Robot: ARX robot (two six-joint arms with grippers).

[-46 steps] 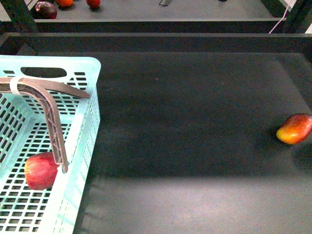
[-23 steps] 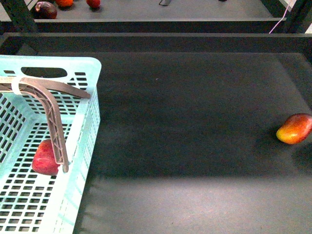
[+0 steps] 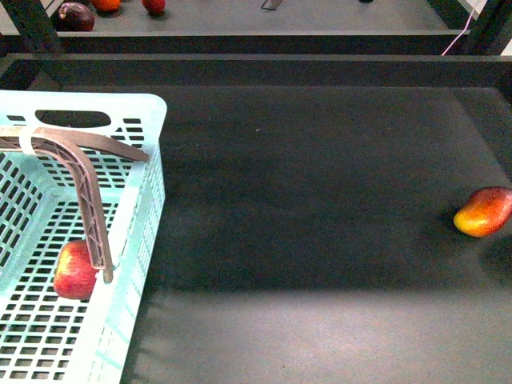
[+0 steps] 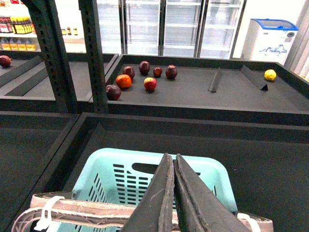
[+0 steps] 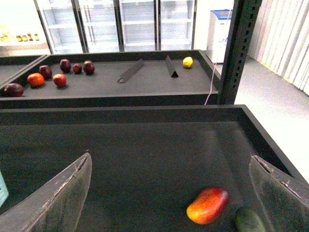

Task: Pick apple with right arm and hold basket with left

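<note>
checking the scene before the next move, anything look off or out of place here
Nothing is spilled or damaged. One oddity: the apple already lies inside the basket, beside its handle, while the right gripper hangs open and empty over the mango on the far side of the dark table.

No text, label, brand name or number can be read in any of the views. The white chest freezer [image 4: 271,41] behind the far fruit table carries a blue mark on its front, possibly a logo, but it is too small and blurred to make out. The bottles [image 4: 17,24] on the shelf beyond the dark upright post show labels that are likewise illegible.
</note>
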